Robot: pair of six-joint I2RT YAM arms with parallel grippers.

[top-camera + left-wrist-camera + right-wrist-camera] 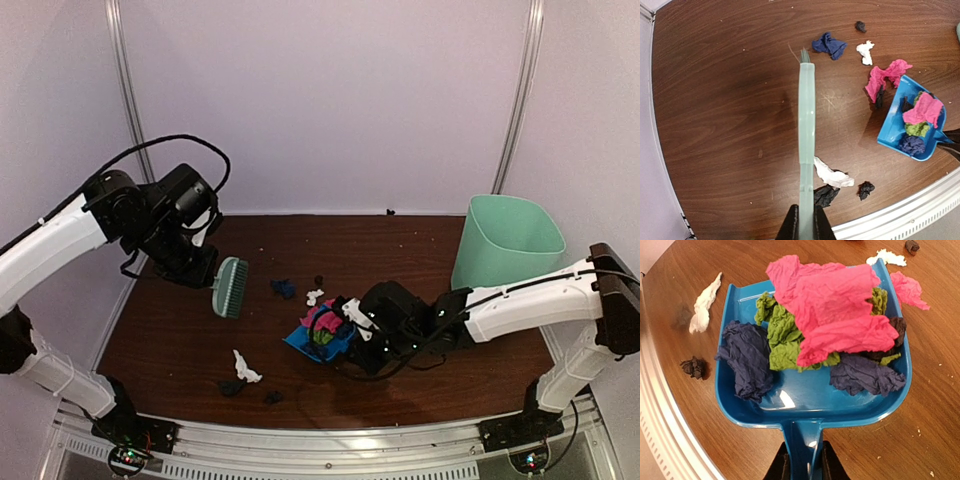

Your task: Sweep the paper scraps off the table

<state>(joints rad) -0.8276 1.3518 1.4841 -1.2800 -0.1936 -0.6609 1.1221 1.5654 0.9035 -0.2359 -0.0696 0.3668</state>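
Note:
My left gripper (804, 227) is shut on the handle of the mint-green brush (806, 130), held out over the table (170, 340) left of the scraps. Clamped in my right gripper (803, 467) is the handle of the blue dustpan (805, 395), which is held just above the table with pink (835, 310), green (780, 330) and dark blue (747, 360) paper scraps piled in it. Loose scraps lie around: a blue wad (829, 45), a white one (865, 51), a pink one (885, 75) at the pan's mouth, and white (832, 176) and black (866, 189) ones near the front rail.
A mint-green bin (505, 240) stands at the back right of the table, behind my right arm. A silver rail (330, 440) runs along the near edge. White walls close in the back and sides.

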